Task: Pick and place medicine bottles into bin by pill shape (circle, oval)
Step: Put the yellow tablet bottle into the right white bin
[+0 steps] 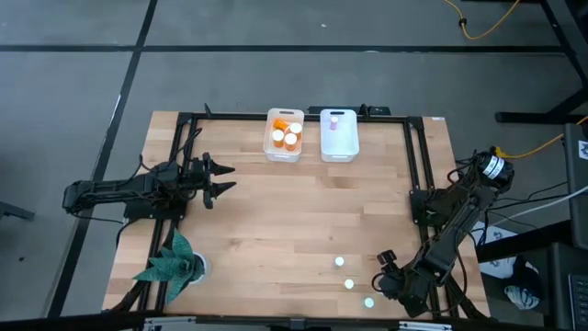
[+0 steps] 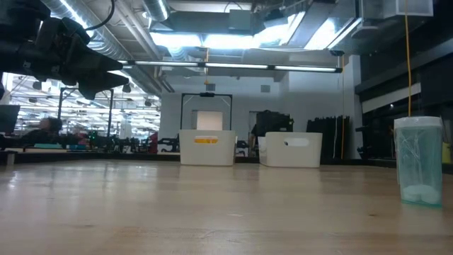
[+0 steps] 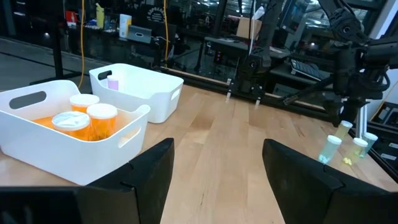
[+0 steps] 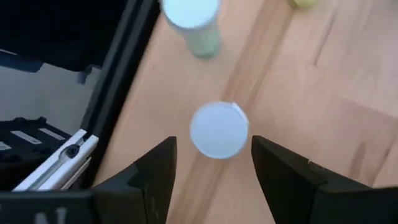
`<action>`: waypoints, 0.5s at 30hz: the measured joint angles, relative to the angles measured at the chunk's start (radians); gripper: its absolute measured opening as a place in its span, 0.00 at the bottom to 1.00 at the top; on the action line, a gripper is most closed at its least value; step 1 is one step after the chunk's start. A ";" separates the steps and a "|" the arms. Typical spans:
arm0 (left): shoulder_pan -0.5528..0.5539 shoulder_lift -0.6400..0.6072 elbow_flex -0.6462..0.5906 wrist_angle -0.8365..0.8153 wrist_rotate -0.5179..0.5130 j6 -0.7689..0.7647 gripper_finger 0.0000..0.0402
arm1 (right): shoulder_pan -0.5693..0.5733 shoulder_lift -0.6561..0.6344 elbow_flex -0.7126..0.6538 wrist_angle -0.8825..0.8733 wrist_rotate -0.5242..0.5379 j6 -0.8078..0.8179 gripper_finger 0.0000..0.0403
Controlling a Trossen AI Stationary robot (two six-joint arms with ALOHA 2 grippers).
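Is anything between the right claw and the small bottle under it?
Nothing visible. The right claw hangs open directly over the small bottle's white cap, its fingers to either side. Another small bottle stands apart beyond it.

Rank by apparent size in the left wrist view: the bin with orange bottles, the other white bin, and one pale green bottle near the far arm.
1. Bin with orange bottles, though nearest the camera.
2. Other white bin; true sizes may match.
3. Pale green bottle, clearly smallest.

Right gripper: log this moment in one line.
right gripper open above small bottle | left gripper open, idle | bins far
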 joint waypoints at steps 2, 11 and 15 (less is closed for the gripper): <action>0.000 0.000 0.000 0.000 0.000 0.000 0.59 | 0.000 0.000 0.000 0.014 0.001 -0.033 0.52; 0.000 0.000 0.000 0.000 0.000 0.000 0.59 | -0.005 0.000 0.000 0.029 0.038 -0.058 0.52; 0.000 0.000 0.000 0.000 0.000 0.000 0.59 | -0.017 0.000 0.000 0.029 0.041 -0.057 0.52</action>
